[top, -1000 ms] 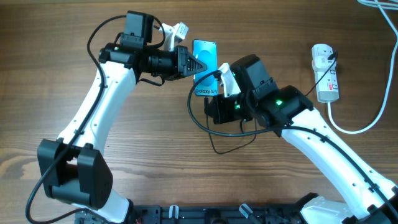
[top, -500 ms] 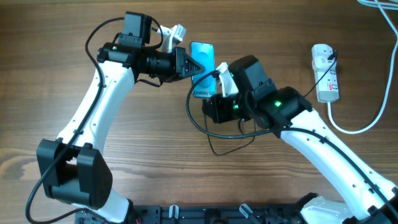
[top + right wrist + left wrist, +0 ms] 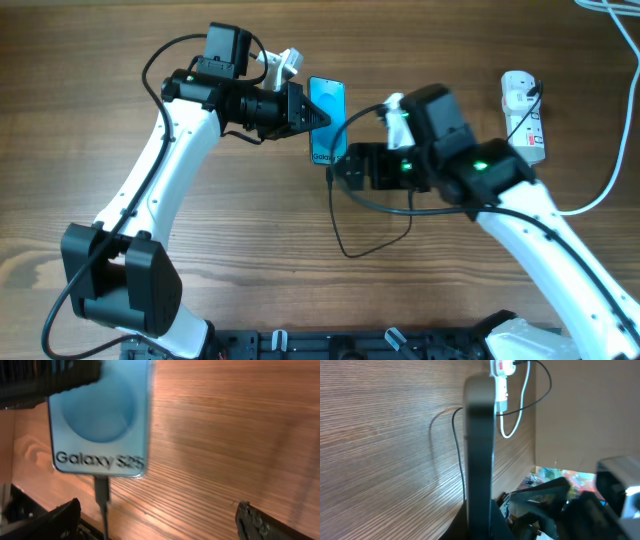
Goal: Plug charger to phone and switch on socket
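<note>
Overhead view is showing the left gripper [image 3: 303, 108] clenching the phone [image 3: 327, 122] at the middle of its long left side and holding it tilted above the table [image 3: 200, 290], apparently clear of the surface. This grip is keeping the short edge marked "Galaxy S25" pointing toward the right gripper [image 3: 342, 172], so the charging port is facing the arm that is handling the cable.

Right wrist view is showing the plug tip [image 3: 101, 486] of the charger [image 3: 342, 235] sitting against the middle of that short edge. It is appearing to be inserted, though its depth cannot be confirmed. The right gripper is standing released: its fingers [image 3: 52, 516] are spread wide at the lower corners of the view and are gripping nothing. The thin black cable is hanging down between them and looping across the table below.

Left wrist view is presenting the phone edge-on, with the cable trailing beside it.

The socket [image 3: 524, 118] is lying well apart at the right, its white cord [image 3: 590, 205] curving off. Judging from this layout, the socket switch is remaining as the step to perform; its state cannot be read.
</note>
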Action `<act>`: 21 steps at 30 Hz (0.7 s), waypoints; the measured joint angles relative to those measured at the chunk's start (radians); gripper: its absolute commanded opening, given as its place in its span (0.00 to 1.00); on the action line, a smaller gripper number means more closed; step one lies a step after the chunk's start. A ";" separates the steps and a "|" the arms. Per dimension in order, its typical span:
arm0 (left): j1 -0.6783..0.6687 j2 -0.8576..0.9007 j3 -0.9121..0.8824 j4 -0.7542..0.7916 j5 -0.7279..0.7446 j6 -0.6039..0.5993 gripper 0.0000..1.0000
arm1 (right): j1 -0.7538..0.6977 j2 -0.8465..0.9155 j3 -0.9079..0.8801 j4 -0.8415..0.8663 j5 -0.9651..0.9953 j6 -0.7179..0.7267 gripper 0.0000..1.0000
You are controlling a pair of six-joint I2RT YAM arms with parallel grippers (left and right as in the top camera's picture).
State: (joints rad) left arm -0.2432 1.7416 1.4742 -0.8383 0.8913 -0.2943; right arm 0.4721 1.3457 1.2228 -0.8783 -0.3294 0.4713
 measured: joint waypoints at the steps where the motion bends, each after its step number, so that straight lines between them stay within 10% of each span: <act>1: 0.000 0.000 0.000 -0.001 -0.013 0.000 0.04 | -0.029 -0.018 0.001 -0.020 0.001 0.000 1.00; 21: -0.129 0.249 -0.049 0.021 -0.241 -0.018 0.04 | -0.093 -0.005 0.006 -0.106 0.009 0.093 1.00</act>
State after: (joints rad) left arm -0.3725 1.9903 1.4254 -0.8169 0.6506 -0.3119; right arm 0.3786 1.3407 1.2285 -0.9848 -0.3202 0.5644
